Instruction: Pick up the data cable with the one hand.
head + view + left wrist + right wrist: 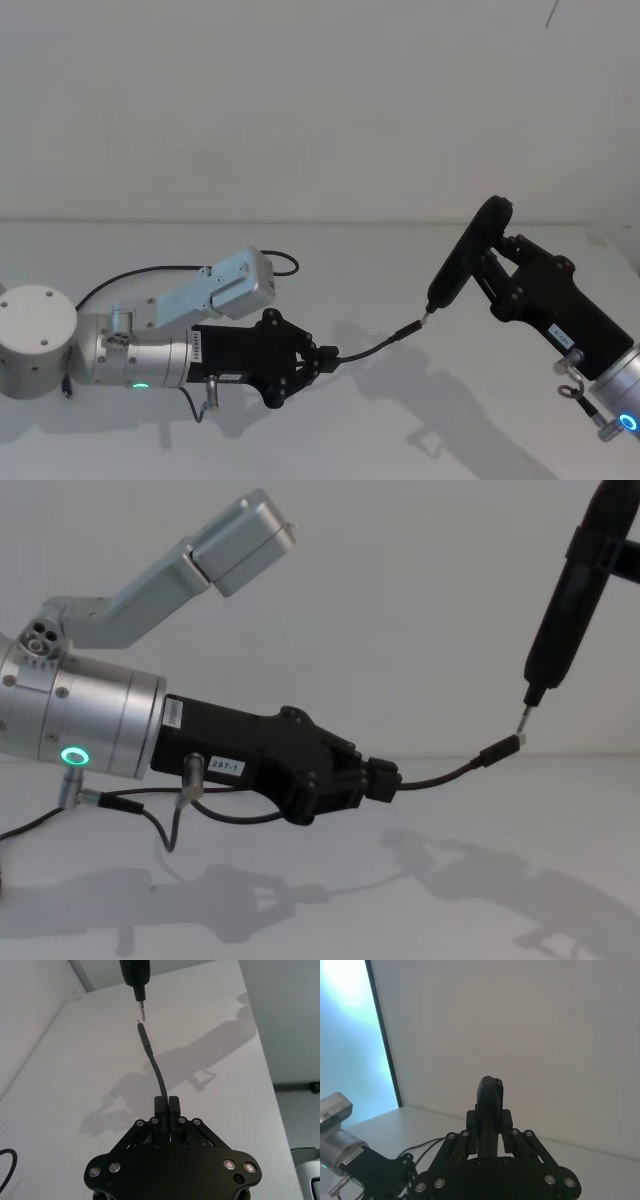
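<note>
My left gripper [325, 358] reaches in low from the left and is shut on the data cable [375, 347], a thin black lead arching forward off the table. Its small plug [405, 330] has a silver tip that sits just short of the metal tip of a slender black tool [465, 255]. That tool is clamped in my right gripper [495, 268], which is shut on it and comes in from the right. The left wrist view shows the left gripper [167, 1105], the data cable [157, 1067] rising from it, and the tool [134, 972]. From the chest, the plug [500, 750] hangs just under the tool [565, 610].
The white table [400, 430] runs back to a pale wall. More black cable [130, 275] loops on the table behind my left arm. A short dark wire [170, 820] hangs under the left wrist. The table's edge [280, 1110] shows in the left wrist view.
</note>
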